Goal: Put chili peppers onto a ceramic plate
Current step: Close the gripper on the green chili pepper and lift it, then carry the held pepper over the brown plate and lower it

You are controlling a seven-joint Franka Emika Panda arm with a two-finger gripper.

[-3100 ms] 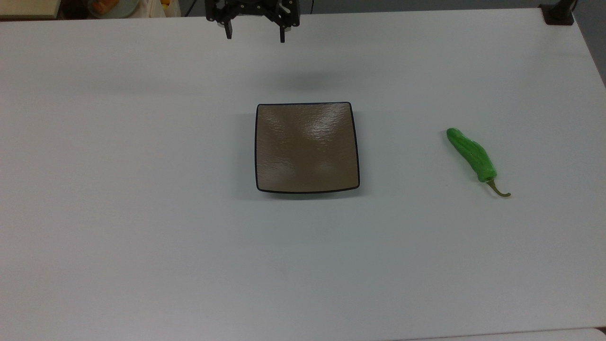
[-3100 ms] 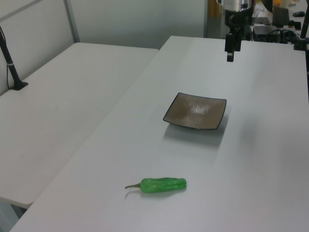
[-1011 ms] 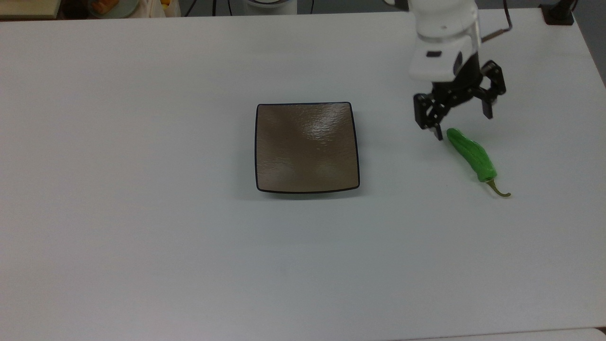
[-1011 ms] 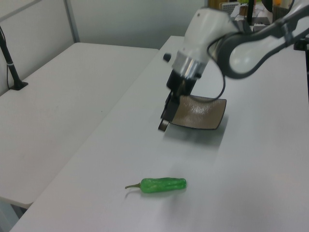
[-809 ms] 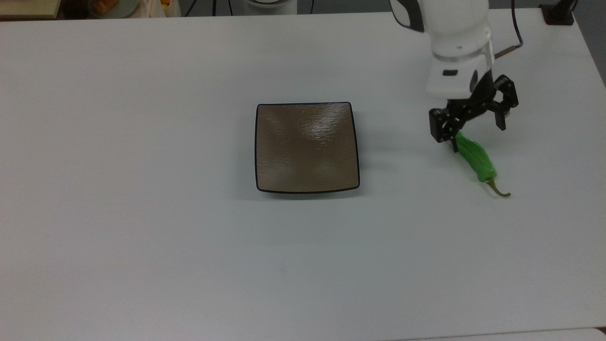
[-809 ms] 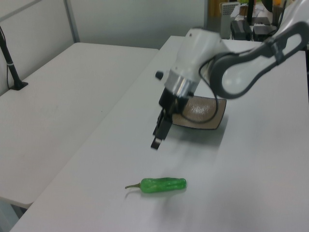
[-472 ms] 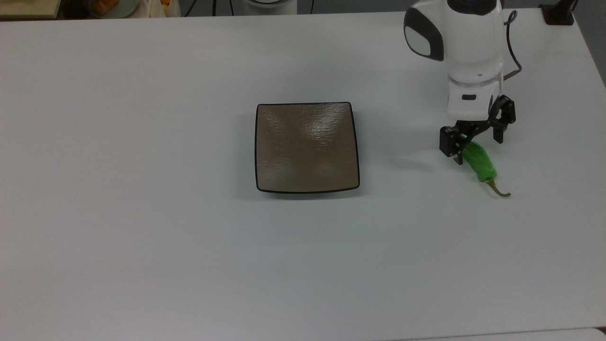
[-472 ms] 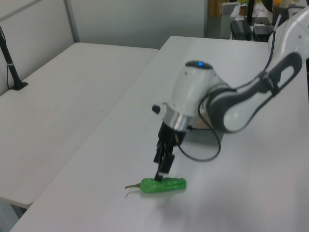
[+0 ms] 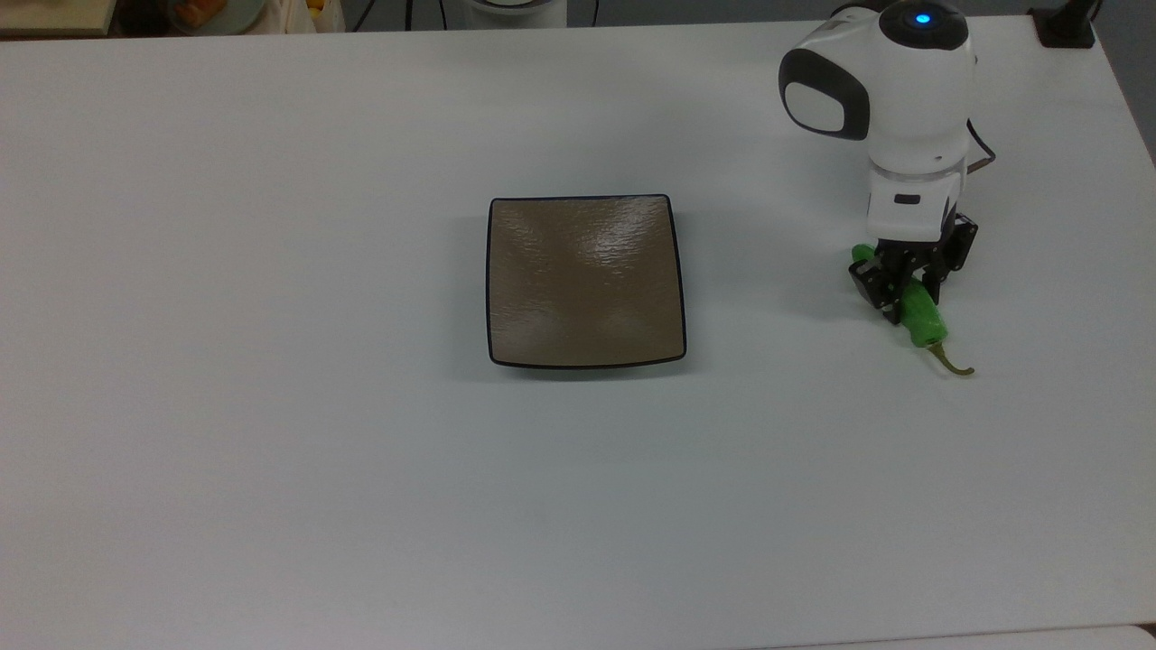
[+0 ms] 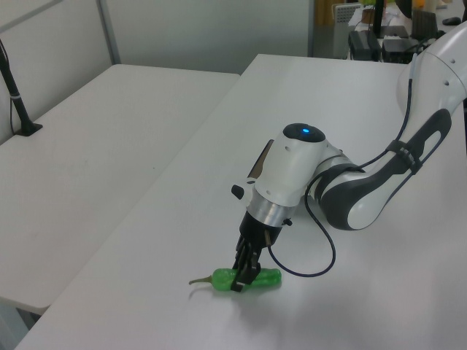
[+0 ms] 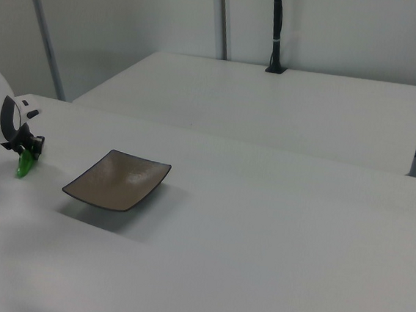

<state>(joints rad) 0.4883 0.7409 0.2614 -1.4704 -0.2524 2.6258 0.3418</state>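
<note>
The green chili pepper (image 9: 923,320) lies on the white table at the top view's right, its olive stem (image 9: 953,364) pointing toward the top view's lower right. My gripper (image 9: 910,293) slants down over the pepper's middle, its black fingers pressed against both sides of it. In the left view the gripper (image 10: 244,278) grips the pepper (image 10: 266,279) close to the table surface. The square brown ceramic plate (image 9: 585,271) sits bare at the table's centre, well to the top view's left of the gripper. In the right view the pepper (image 11: 25,164) shows just left of the plate (image 11: 117,180).
A black post base (image 9: 1066,27) stands at the table's far right corner in the top view. Clutter (image 9: 208,13) lies beyond the far left edge. A second white table (image 10: 87,160) adjoins on the left view's left. The arm's cable (image 10: 321,255) loops by the wrist.
The arm swung from the table's far edge to the pepper, came down over it, and the fingers have drawn in against its sides. Plate and pepper have not moved.
</note>
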